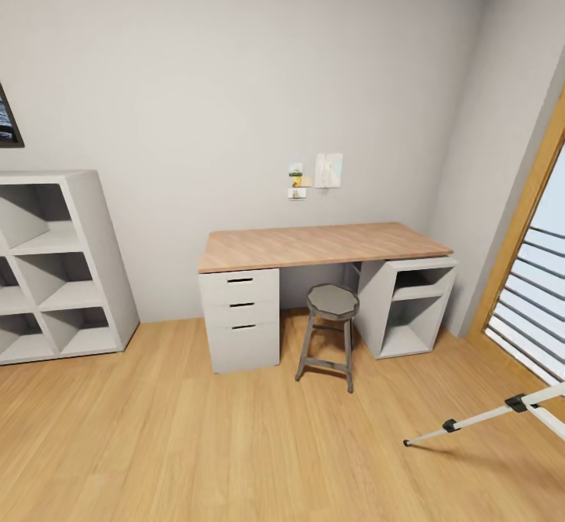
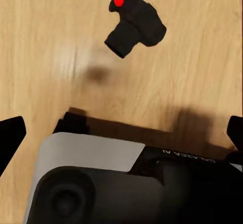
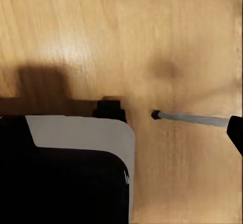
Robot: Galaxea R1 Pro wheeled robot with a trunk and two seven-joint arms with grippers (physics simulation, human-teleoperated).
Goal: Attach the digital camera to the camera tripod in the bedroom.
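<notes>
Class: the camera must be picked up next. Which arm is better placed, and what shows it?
Left. Its wrist view looks down on the camera lying on the wood floor. The right wrist view shows a tripod leg tip instead.

Light wood floor (image 1: 180, 443) carries everything. Desk (image 1: 314, 246), wood top, stands against the back wall: drawer unit (image 1: 240, 318) on its left end, open cubby unit (image 1: 408, 306) on its right, both on the floor. Grey stool (image 1: 329, 334) on the floor between them, partly under the desk. White cube shelf (image 1: 59, 263) on the floor at left. Tripod (image 1: 486, 414) leg foot touches the floor at lower right. Camera (image 2: 135, 23) lies on the bare floor, red button visible.
</notes>
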